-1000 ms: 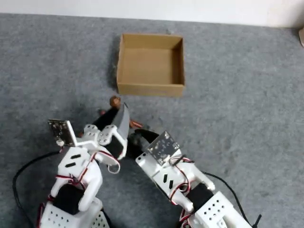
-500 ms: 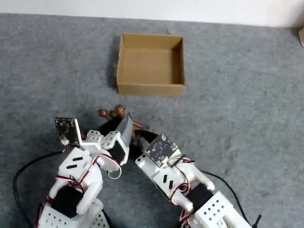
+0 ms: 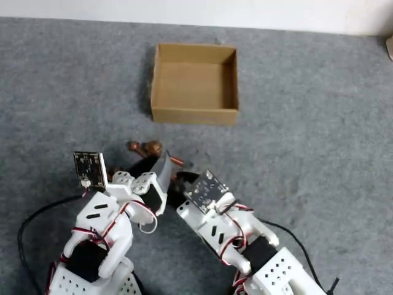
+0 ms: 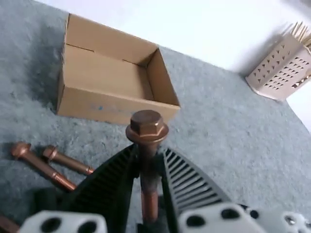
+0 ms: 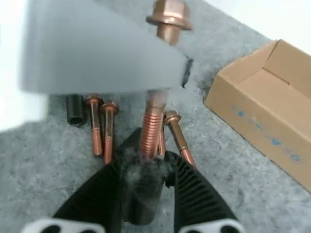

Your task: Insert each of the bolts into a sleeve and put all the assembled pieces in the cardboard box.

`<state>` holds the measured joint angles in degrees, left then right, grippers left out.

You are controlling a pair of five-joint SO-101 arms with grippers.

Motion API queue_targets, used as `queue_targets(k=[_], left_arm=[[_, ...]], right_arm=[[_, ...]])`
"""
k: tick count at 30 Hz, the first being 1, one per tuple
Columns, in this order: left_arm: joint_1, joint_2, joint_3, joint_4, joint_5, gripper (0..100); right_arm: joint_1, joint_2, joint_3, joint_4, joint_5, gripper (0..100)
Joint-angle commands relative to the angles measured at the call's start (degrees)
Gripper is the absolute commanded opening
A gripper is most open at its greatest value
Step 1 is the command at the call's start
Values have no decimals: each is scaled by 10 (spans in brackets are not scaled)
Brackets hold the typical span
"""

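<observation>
My left gripper [image 4: 148, 156] is shut on a copper bolt [image 4: 146, 127], head up, shank between the pads. In the right wrist view that bolt [image 5: 154, 124] points down at a black sleeve [image 5: 141, 190], on which my right gripper [image 5: 146, 156] is shut. The threaded end meets the sleeve's mouth; how deep it sits is hidden. From above, the held bolt's head [image 3: 152, 147] shows just beyond the left gripper [image 3: 161, 171], with both arms close together. The cardboard box [image 3: 194, 83] stands open farther back.
Loose bolts [image 5: 101, 127] and another [image 5: 178, 138] lie on the grey carpet below the grippers, beside a spare black sleeve [image 5: 75, 109]. Two bolts [image 4: 43, 162] lie short of the box [image 4: 104, 104]. A perforated holder [image 4: 284, 65] stands far off.
The left gripper has drawn back from the box with its bolt, nearer to the right gripper. A bolt lying on the carpet has come into sight.
</observation>
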<state>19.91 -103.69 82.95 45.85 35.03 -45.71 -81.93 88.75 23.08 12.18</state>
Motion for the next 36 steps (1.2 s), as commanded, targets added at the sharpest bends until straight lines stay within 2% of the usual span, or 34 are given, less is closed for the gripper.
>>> queue_targets(k=[1,7,21,25,36], left_arm=[[15,-7,5,3,-2,4],[39,-7,21,3,-2,4],[43,-7,7,1,-1,4],[43,-7,6,-1,-1,4],[44,-7,-10,-21,-1,4]], right_arm=[[9,-9,-40,6,4,4],[9,-9,-40,6,4,4],[9,-9,-40,6,3,4],[10,-9,-40,6,-25,4],[17,-9,-59,7,-30,4]])
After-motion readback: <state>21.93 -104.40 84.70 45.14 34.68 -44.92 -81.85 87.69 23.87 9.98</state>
